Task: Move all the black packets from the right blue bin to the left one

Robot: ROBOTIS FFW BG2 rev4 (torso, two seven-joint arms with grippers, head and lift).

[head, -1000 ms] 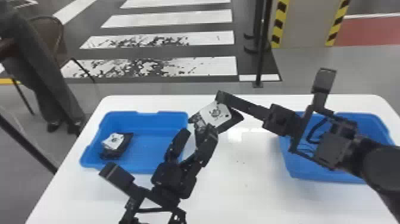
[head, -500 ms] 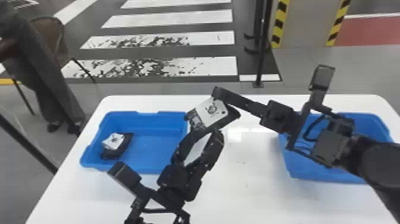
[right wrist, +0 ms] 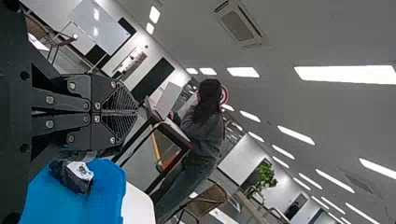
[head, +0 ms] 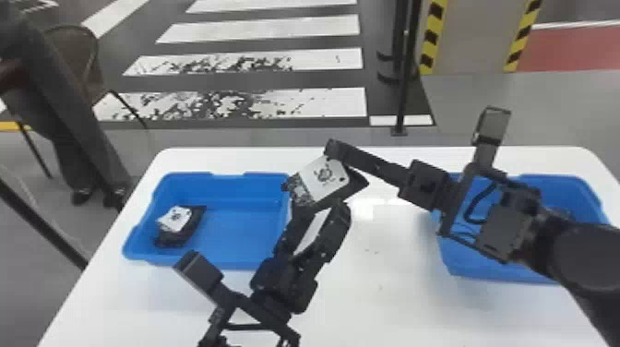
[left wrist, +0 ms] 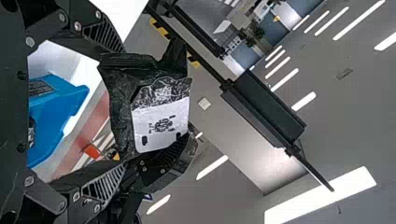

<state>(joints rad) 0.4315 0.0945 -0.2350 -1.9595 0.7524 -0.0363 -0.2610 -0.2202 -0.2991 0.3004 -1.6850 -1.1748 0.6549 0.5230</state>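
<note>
Over the table between the bins, my right gripper (head: 333,152) is shut on the top edge of a black packet (head: 325,177) with a white label. Just below that packet, my left gripper (head: 313,230) stands open, fingers apart. In the left wrist view the packet (left wrist: 161,119) spans the gap by the tips of my left gripper (left wrist: 124,108); the other gripper is at its label edge. The right wrist view has my right gripper (right wrist: 137,112) with fingers together. Another black packet (head: 180,226) lies in the left blue bin (head: 249,175), also visible as a packet (right wrist: 74,172).
The right blue bin (head: 498,272) stands partly behind my right arm, with something dark inside it. Both bins are on a white table (head: 369,295). A black post (head: 401,92) rises beyond the table's far edge.
My left gripper has moved slightly right to the held packet's lower edge. My right gripper and its packet have shifted slightly left, and the packet has tilted a little.
</note>
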